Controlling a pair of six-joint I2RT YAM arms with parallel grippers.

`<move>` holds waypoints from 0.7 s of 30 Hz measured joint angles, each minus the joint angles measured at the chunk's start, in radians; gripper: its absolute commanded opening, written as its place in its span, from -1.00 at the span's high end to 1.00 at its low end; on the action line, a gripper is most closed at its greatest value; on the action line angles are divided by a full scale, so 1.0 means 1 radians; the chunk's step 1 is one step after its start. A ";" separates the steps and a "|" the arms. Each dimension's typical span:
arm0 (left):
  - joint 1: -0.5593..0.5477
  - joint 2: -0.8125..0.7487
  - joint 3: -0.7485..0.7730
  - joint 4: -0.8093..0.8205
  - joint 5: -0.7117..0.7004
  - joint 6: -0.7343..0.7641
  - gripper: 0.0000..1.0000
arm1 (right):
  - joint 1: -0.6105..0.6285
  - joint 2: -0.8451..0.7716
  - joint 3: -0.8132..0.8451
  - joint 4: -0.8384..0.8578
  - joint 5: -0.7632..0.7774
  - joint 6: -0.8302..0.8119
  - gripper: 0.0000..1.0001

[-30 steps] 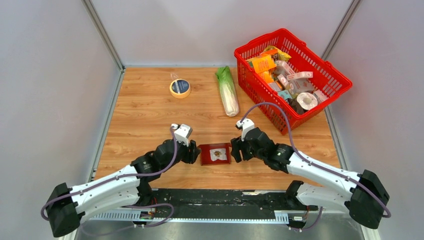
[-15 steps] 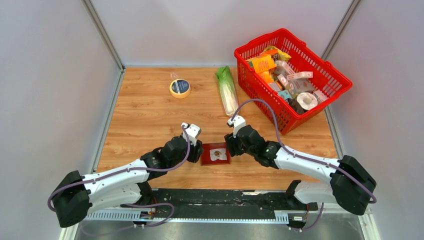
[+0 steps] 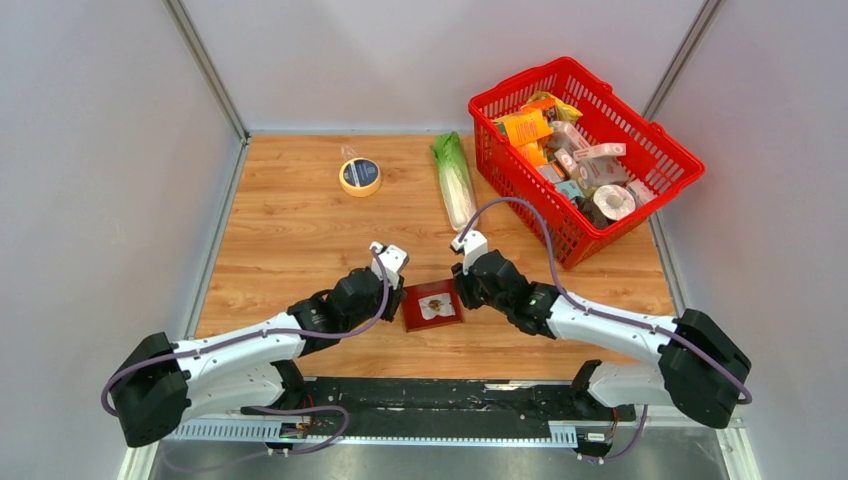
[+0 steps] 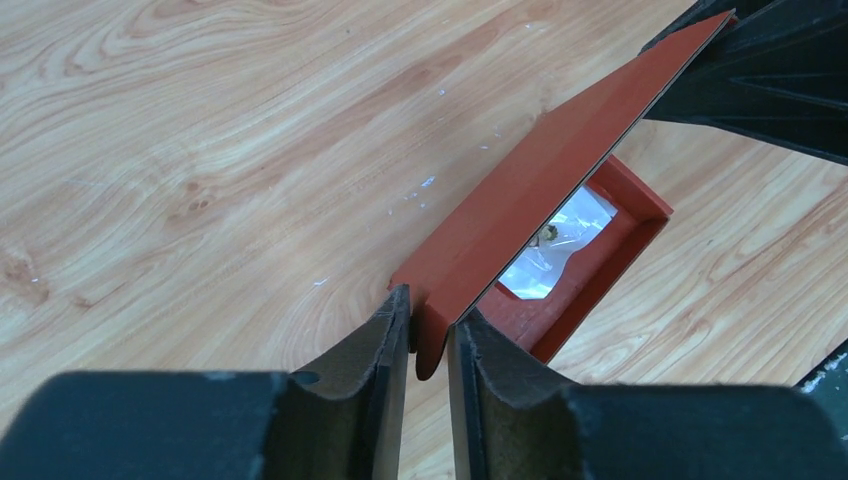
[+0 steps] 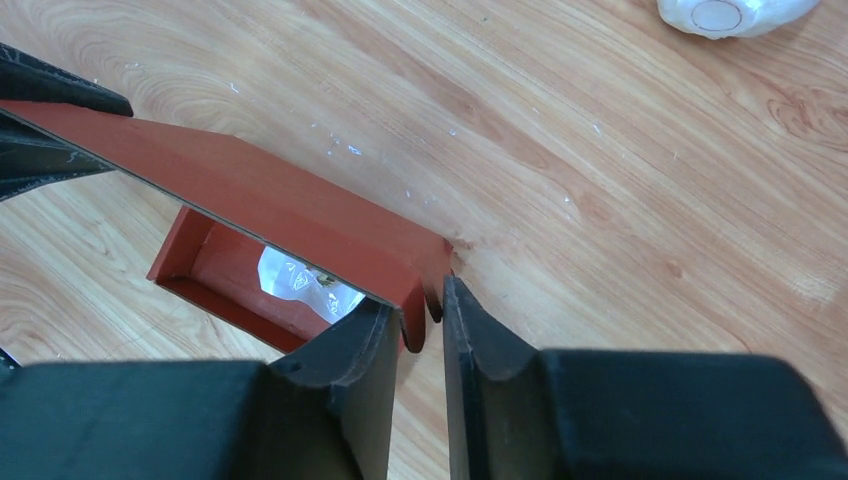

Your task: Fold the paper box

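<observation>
Arms moved inward | left jaws, right jaws clamp paper box (image 3: 432,305) flap ends

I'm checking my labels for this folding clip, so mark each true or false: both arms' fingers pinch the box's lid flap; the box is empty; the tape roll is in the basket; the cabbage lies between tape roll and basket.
1. The left fingers and right fingers each pinch the paper box by its lid flap: true.
2. The box is empty: false, a clear plastic packet lies inside.
3. The tape roll sits in the red basket: false, it lies on the table, apart from it.
4. The cabbage lies between tape roll and basket: true.
</observation>
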 measured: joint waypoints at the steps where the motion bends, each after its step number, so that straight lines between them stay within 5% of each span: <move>1: 0.000 0.006 0.002 0.001 0.000 0.000 0.55 | 0.001 0.001 0.000 0.000 0.000 0.000 0.62; 8: 0.006 0.057 0.043 -0.014 0.002 -0.006 0.85 | 0.003 0.005 0.000 0.000 0.016 0.019 1.00; 10: 0.007 0.063 0.056 -0.030 -0.003 -0.013 0.99 | 0.005 0.010 0.006 -0.003 0.029 0.040 1.00; 21: 0.000 0.122 0.156 -0.157 -0.172 -0.190 1.00 | 0.070 0.065 0.041 -0.008 0.200 0.217 1.00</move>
